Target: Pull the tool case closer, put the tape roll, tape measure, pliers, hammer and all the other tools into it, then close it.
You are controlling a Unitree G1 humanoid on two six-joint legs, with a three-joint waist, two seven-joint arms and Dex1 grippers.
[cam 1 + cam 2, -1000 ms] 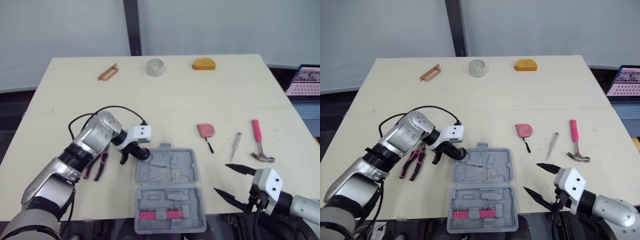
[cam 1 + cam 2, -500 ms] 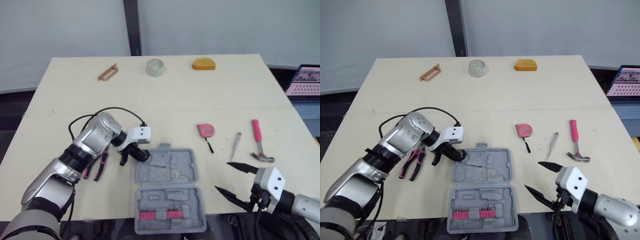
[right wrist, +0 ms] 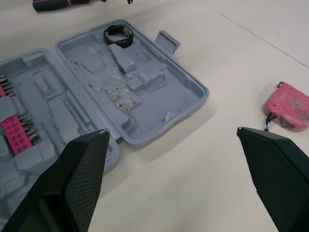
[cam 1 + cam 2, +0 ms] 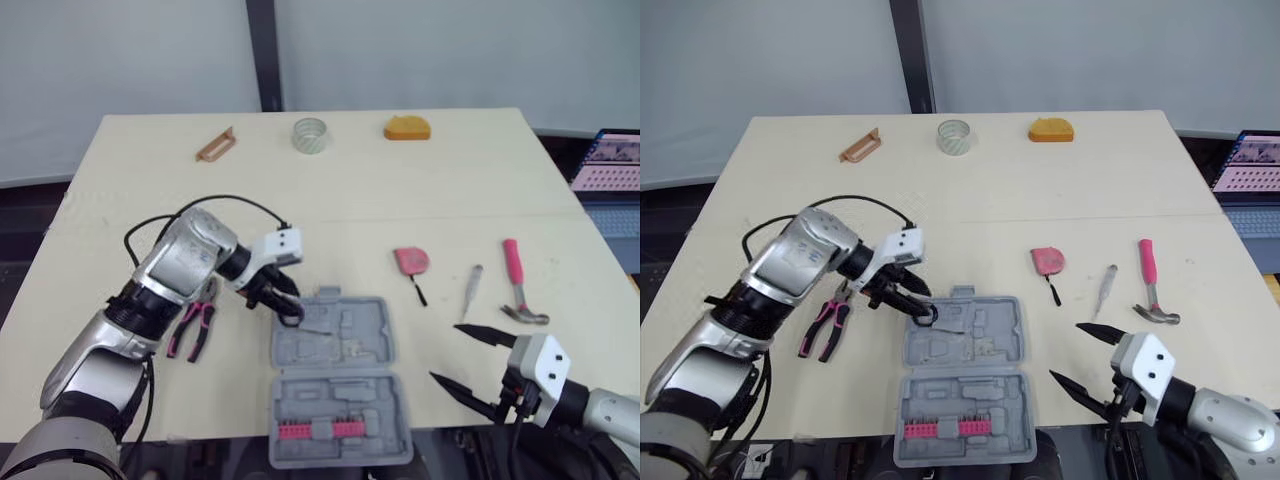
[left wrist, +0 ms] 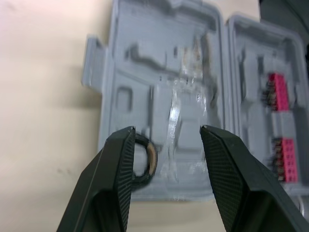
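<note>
While the open grey tool case (image 4: 345,335) is lying flat on the table (image 4: 450,190), the left gripper (image 5: 166,130) is being held just above the left corner of its far half. Its fingers are being held apart with nothing clamped between them. A black tape roll (image 5: 145,160) is being seen in a recess of the case, partly hidden behind one finger of that gripper; whether it is being touched cannot be told. The pliers (image 4: 195,325) are lying on the table just to the left of the left gripper, outside the case. The right gripper (image 4: 446,354) is being held over the table's near edge, to the right of the case, with its fingers being spread wide around nothing. Ahead of it, the pink tape measure (image 4: 411,260), a screwdriver (image 4: 471,290) and the pink-handled hammer (image 4: 517,283) are lying on the table, each apart from the others. Well beyond both grippers, a clear tape roll (image 4: 311,134) is resting near the far edge.
</note>
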